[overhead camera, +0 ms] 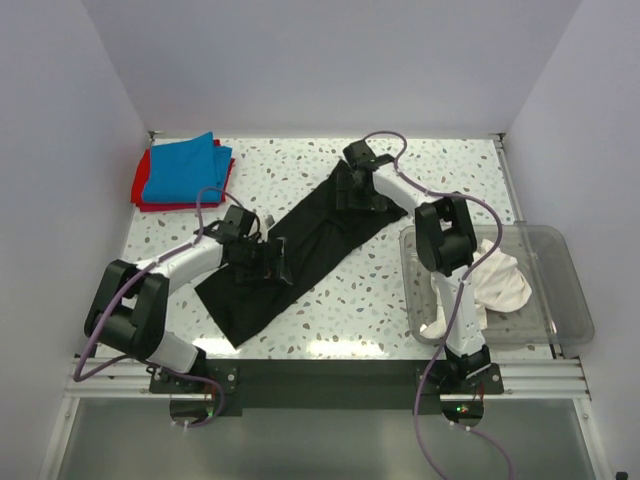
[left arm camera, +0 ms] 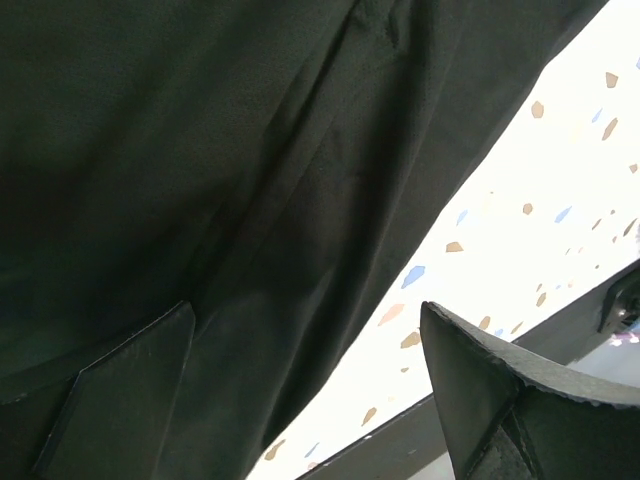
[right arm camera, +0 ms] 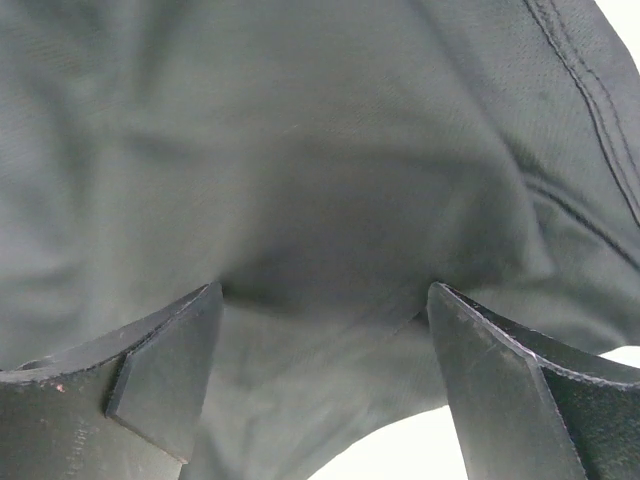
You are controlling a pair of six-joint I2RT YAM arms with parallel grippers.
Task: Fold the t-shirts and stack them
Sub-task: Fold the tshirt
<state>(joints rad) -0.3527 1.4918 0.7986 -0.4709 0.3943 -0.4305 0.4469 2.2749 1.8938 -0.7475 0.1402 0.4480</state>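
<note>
Both my jaws stand wide apart and hold nothing. My left gripper (overhead camera: 277, 258) hangs over the lower middle of the black t-shirt (overhead camera: 318, 238), and my right gripper (overhead camera: 350, 190) sits low over its upper end, with dark cloth filling the gap between the fingers but not pinched.

The shirt lies on the table (overhead camera: 450, 180) as a long narrow band. Its long axis runs from the lower left of the overhead frame up to the upper right. Which end is the collar I cannot tell; all I catch is a stitched hem at the upper right of my right wrist view.

I judge we're mid-fold. The band looks narrowed lengthwise, and the crosswise fold is not yet done. The next move calls for a pinch through all layers at one end, a lift, and a carry along that diagonal onto the other end.

The stack waits in the upper left, blue t-shirt (overhead camera: 185, 170) on top of the red t-shirt (overhead camera: 140, 188). The white t-shirts (overhead camera: 500, 280) lie in the bin (overhead camera: 572, 300) at right.
</note>
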